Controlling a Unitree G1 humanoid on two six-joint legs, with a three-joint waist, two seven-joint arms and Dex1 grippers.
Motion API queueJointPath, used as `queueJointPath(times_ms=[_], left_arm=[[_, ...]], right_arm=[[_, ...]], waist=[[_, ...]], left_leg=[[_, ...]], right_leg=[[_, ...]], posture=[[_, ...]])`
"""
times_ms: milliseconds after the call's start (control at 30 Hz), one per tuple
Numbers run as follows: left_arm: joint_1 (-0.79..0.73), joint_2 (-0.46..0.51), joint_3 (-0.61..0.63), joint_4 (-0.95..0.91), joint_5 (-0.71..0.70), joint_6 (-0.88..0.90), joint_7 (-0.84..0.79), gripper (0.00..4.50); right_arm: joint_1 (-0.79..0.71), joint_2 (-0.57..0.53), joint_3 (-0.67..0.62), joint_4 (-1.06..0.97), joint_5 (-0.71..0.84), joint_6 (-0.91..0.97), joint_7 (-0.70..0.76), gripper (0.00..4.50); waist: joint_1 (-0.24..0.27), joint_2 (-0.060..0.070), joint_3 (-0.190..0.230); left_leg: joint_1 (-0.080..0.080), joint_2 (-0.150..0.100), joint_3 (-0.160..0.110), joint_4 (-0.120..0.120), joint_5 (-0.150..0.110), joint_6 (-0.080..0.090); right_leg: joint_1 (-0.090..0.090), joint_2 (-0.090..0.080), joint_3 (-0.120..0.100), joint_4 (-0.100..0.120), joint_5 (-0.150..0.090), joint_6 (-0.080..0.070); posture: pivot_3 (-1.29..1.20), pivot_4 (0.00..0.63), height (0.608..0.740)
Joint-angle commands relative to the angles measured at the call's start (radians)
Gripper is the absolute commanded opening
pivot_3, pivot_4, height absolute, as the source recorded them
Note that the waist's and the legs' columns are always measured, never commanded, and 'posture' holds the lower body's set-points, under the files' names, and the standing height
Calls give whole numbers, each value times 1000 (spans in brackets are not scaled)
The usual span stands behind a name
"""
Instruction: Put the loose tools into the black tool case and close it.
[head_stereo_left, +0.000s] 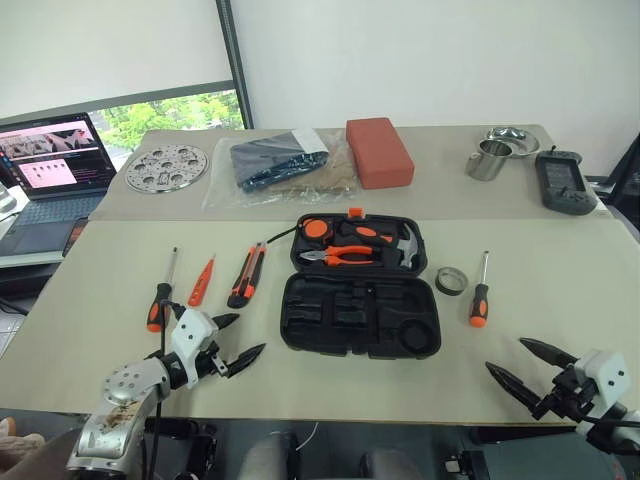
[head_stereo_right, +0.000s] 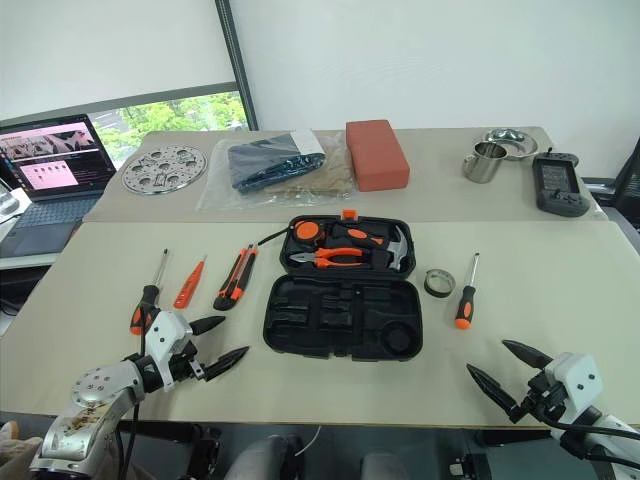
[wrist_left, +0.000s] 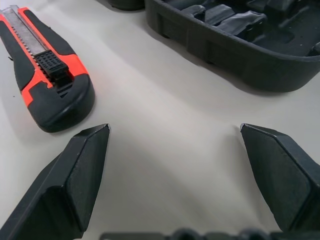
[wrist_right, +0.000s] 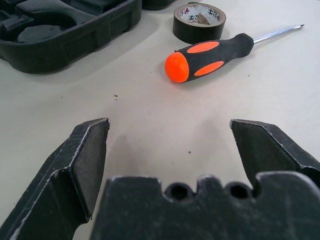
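Leftmost on the worktop (head_stereo_left: 90, 300) lie an orange-and-black screwdriver (head_stereo_left: 160, 296), the slim orange screwdriver (head_stereo_left: 201, 281) and the utility knife (head_stereo_left: 247, 275), side by side with bare strips between them. Nearer the front edge hovers the left hand (head_stereo_left: 232, 340), fingers spread and holding nothing, just short of the knife's butt end. Centre stands the black tool case (head_stereo_left: 360, 286), lid open (pliers and hammer in the far half, near slots bare). Right of it sit the tape roll (head_stereo_left: 451, 281) and a second screwdriver (head_stereo_left: 480, 293), close together. Beyond, open worktop runs to the front corner, where the right hand (head_stereo_left: 531, 372) hangs spread and empty.
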Motion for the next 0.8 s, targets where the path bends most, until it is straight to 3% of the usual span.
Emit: queueJointPath(times_ms=[33, 633, 800], left_arm=[[4, 12, 30, -23, -18, -21, -11, 4500], [-97, 58, 112, -28, -140, 27, -81, 4500], [-152, -15, 229, 0, -130, 67, 153, 4500]], right_arm=[[4, 2, -10, -19, 5, -21, 3, 4466], [-75, -37, -25, -126, 75, 76, 3, 4466], [-97, -74, -2, -336, 224, 207, 46, 4466]], waist=[[0, 0, 0], [-1, 0, 0], [-1, 0, 0]], left_leg=[[0, 0, 0, 0, 0, 0], [0, 0, 1, 1, 1, 0], [0, 0, 0, 2, 1, 0]], right_leg=[[0, 0, 0, 0, 0, 0], [0, 5, 0, 2, 0, 0], [0, 4, 0, 3, 0, 0]], posture=[[0, 150, 740], [0, 150, 740], [0, 150, 740]])
